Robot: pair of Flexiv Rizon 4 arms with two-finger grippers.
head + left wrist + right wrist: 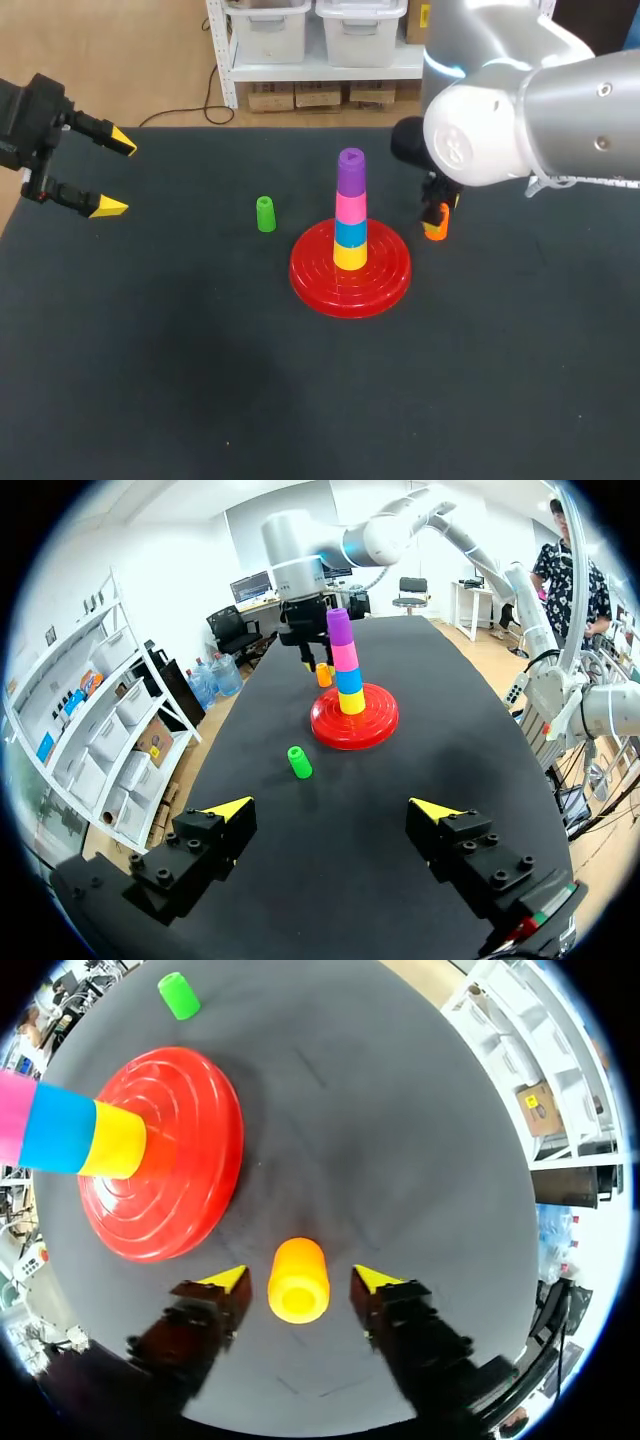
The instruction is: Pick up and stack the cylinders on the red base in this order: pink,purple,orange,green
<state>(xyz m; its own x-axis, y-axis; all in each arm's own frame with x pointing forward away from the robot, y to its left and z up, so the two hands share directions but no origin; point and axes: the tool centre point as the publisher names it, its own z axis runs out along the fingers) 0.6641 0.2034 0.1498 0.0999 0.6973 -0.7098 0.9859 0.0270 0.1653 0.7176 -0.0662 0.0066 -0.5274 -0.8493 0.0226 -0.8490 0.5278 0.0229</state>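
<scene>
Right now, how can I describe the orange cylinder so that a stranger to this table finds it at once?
Find the red base in the middle of the black table. Beside it, on my right arm's side, the orange cylinder sits between the open fingers of the right gripper. The only other loose piece, the green cylinder, stands alone across the base.

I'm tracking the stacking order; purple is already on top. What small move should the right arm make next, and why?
Probably close the right pincer on the orange cylinder. The cylinder stands inside the open pincer with a gap on each side, and orange comes next above the purple cylinder.
</scene>
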